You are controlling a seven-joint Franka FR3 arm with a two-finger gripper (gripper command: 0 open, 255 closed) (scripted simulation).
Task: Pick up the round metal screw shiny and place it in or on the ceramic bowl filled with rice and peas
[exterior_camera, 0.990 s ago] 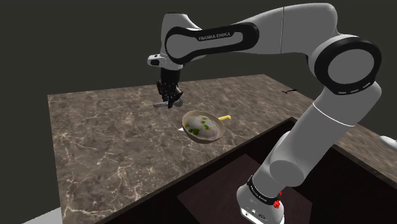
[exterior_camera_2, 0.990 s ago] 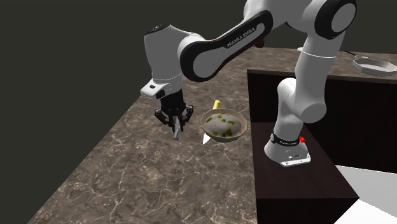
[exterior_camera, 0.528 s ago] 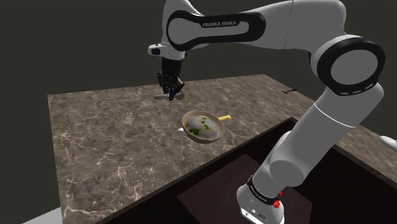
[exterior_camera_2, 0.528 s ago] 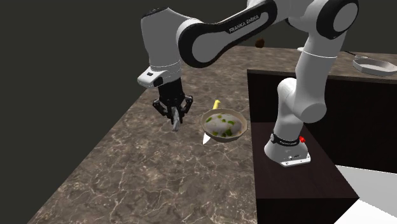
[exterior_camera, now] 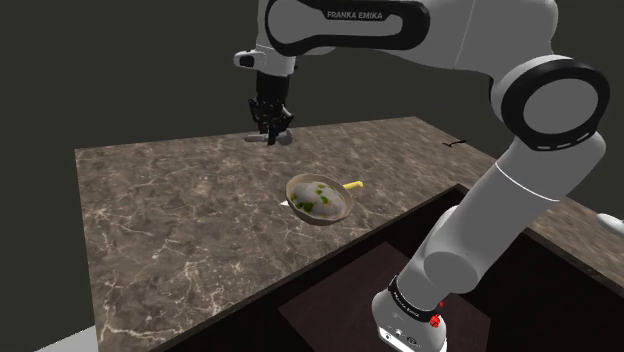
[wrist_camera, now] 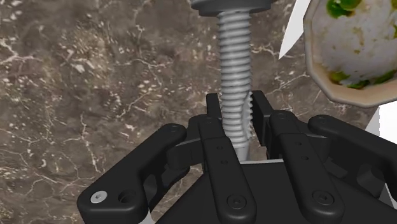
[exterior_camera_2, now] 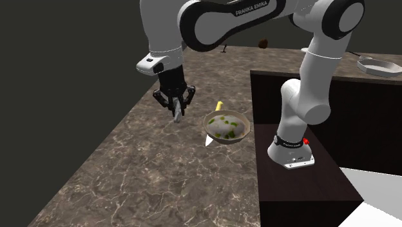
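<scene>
Wrist view puts me right over the hand: the gripper has its 2 black fingers clamped on the threaded shank of the screw. The grey head points out to one side of the fingers, with the screw roughly level. The grip sits around the shank's middle, so the head and the tip stand out on opposite sides of the fingers.

From the second exterior view, the screw hangs under the gripper, and it looks to be off the counter with air beneath it. The bowl of rice and peas sits on the counter nearby, toward that view's right and clearly apart from the screw.

As I judge it, the pickup is done and the second half is left. The arm has to carry the screw sideways until it is over the bowl, lower it, and part the fingers. Nothing stands between the 2 along that path. With both ends overhanging, the screw might swing or tip on release, so a low drop onto the rice seems wise.
</scene>
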